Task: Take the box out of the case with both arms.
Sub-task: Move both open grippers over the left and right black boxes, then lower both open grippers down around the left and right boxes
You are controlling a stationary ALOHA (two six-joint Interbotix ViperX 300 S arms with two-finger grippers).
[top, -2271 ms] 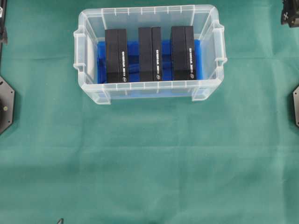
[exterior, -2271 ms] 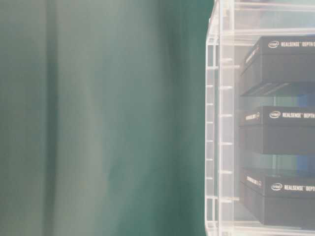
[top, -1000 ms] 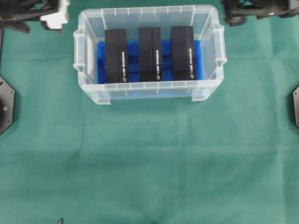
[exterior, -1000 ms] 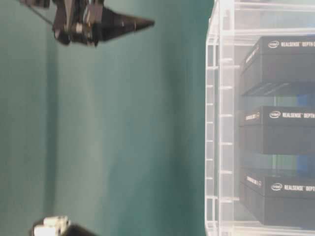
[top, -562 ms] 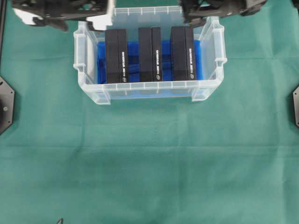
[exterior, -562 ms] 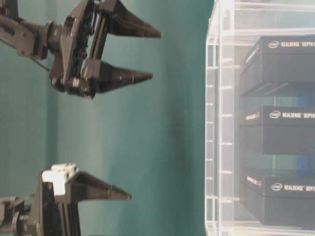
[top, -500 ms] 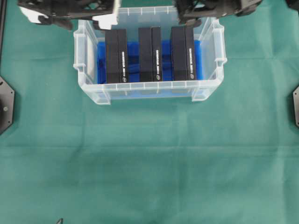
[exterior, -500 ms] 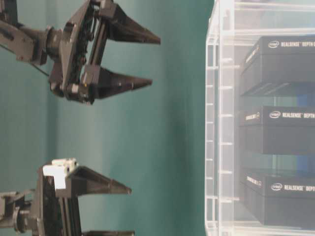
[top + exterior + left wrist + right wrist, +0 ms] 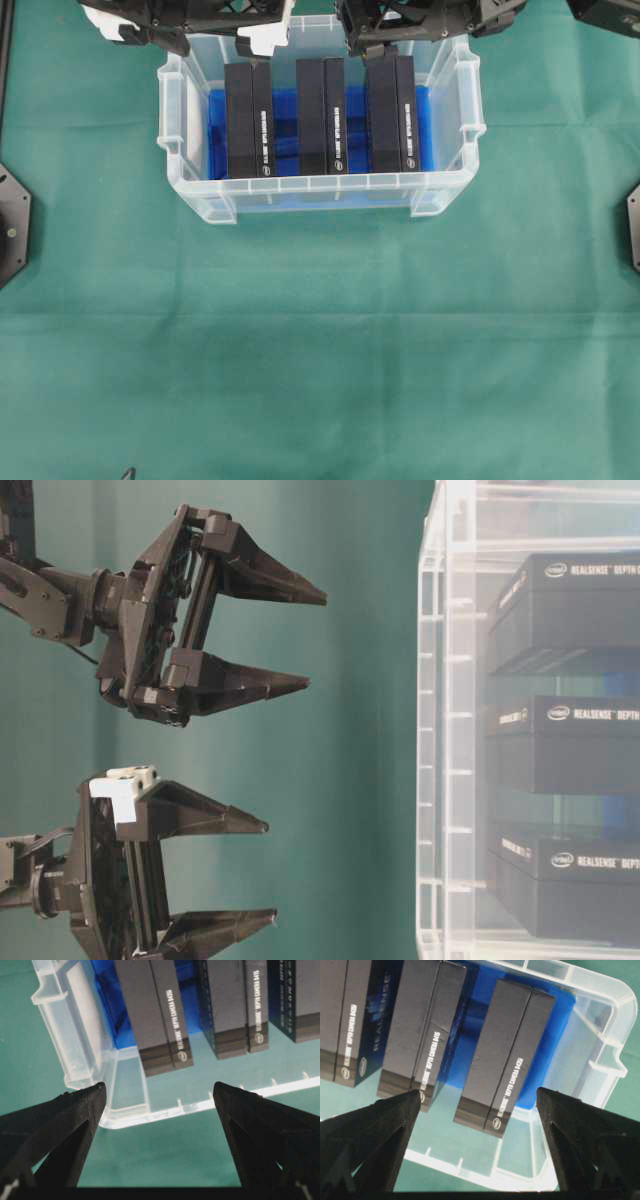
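Clear translucent rectangular plastic case (image 9: 188, 130) w/ rimmed edge and blue liner (image 9: 284, 140) on its floor sits on green cloth-covered table (image 9: 320, 340), toward far side in overhead view. Inside, three black rectangular cardboard boxes w/ white print stand on edge side by side, gaps betw. them: left box (image 9: 250, 120), middle box (image 9: 321, 115), right box (image 9: 391, 113). Left black truss-patterned gripper (image 9: 262, 872), w/ white block on it, hangs above case's far-left rim, jaws spread wide, nothing betw. them. Right black truss-patterned gripper (image 9: 312, 640) hangs above far rim near middle and right boxes, jaws likewise wide apart and empty. Both approx. level w/ each other and clear of the case in table-level view; prob. not touching rim, though overhead angle leaves that unclear. All three boxes resting in case, ungripped.
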